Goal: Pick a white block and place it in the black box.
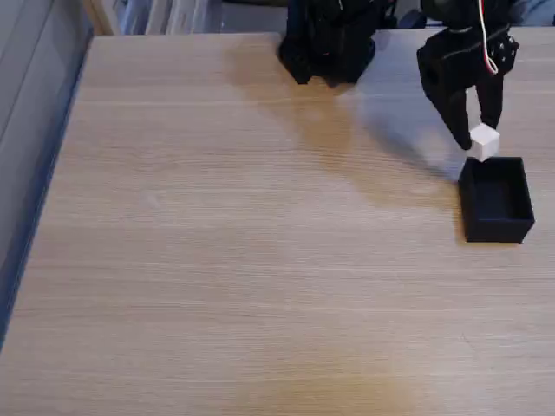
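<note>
The gripper [479, 139] is being held closed on the white block [484, 141], pinched at its fingertips above the wooden table [260, 260]; the black box [496, 199] is lying just below in the fixed view, its far rim nearly under the block.

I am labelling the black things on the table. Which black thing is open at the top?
The small matte black rectangular box at the fixed view's right edge: its hollow inside shows. The black gripper above it holds a small white cube.
</note>
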{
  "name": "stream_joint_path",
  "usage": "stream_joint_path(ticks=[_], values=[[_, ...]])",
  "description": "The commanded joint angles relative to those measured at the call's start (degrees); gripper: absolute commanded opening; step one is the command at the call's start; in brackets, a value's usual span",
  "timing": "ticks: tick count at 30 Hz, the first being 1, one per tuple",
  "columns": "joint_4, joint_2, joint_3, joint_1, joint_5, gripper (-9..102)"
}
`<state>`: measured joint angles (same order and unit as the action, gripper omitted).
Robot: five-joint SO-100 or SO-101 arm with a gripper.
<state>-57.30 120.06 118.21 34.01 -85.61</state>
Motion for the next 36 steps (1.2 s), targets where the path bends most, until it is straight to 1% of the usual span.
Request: stream_joint_path(ticks=[1, 15, 16, 18, 22, 27, 29, 30, 33, 36], values=[[0.7, -3.16, -4.57, 0.44, 0.7, 0], [2.11, -12.04, -9.93, 2.55, 3.87, 1], [2.29, -12.22, -9.93, 2.55, 4.13, 2], [2.2, -12.39, -9.93, 2.37, 5.1, 11], [1.85, -12.39, -9.93, 1.58, 4.48, 23], [0.7, -12.22, -10.63, 0.44, 3.52, 23], [-0.26, -11.34, -10.72, -0.09, 3.6, 21], [-0.88, -10.63, -10.72, -0.53, 3.96, 17], [-2.9, -6.33, -9.14, -3.08, 4.48, 0], [-3.69, 0.79, -3.34, -8.35, 2.29, 0]])
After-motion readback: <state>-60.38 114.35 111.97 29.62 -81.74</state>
